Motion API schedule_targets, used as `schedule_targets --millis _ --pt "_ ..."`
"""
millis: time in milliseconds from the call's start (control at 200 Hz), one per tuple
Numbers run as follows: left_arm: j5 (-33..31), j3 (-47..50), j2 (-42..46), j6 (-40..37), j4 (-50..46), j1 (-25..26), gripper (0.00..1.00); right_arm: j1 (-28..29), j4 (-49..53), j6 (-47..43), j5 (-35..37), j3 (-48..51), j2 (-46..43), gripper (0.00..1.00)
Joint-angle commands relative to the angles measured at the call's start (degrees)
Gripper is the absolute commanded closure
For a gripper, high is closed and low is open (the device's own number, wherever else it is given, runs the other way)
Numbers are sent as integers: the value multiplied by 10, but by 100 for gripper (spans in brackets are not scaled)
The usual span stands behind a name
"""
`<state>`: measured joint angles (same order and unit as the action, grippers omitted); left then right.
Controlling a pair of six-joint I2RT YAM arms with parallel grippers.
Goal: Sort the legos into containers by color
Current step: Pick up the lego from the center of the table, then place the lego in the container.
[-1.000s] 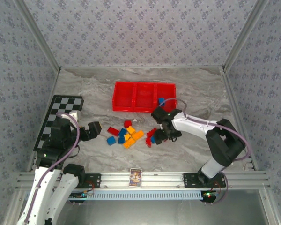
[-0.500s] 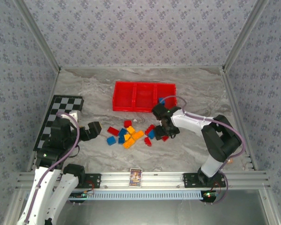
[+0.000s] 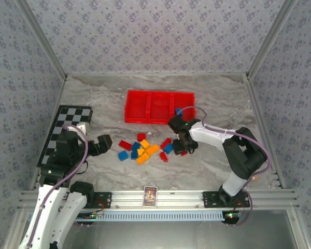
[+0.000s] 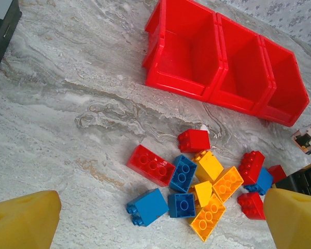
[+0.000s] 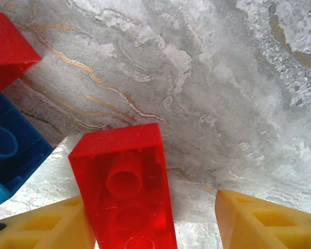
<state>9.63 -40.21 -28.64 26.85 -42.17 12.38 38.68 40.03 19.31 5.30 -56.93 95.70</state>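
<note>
One blue brick sorted that I can see: red three-compartment plastic tray (image 4: 181,85) looks otherwise bare, small plastic bricks (image 4: 197,187) heaped before it. My right gripper (image 5: 147,218) straddles a red brick (image 5: 124,181), unpinched; left gripper (image 3: 104,142) gapes wide.

desk (image 3: 217,98): grey marbled top | far middle: red three-compartment tray (image 3: 150,120) lying flat | left edge: black-and-white checkered board (image 3: 67,122) | centre, near the tray but apart from it: loose cluster of red, blue, orange-yellow legos (image 3: 142,148), several touching | one red brick (image 5: 125,181) shows its hollow underside
</note>
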Motion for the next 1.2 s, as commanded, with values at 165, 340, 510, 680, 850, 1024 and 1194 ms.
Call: schedule_targets --millis 165,340,510,680,850,1024,1194 --pt "1 3 0 -4 13 -3 0 -1 2 10 30 -7 19 50" --pt "1 3 -1 -5 13 -4 0 7 22 11 51 -24 20 61" --pt "1 3 0 -4 13 -3 0 21 47 11 77 -58 -17 71" --pt "5 5 -2 -5 16 -3 0 32 43 3 90 -124 -61 72" --pt "11 5 -9 -5 17 -3 0 19 2 -12 65 -218 -42 73" --pt "16 5 -11 -5 18 -3 0 5 -9 -20 32 -340 65 73" --pt "19 6 -11 -4 18 -3 0 -12 -7 -17 6 -432 179 74"
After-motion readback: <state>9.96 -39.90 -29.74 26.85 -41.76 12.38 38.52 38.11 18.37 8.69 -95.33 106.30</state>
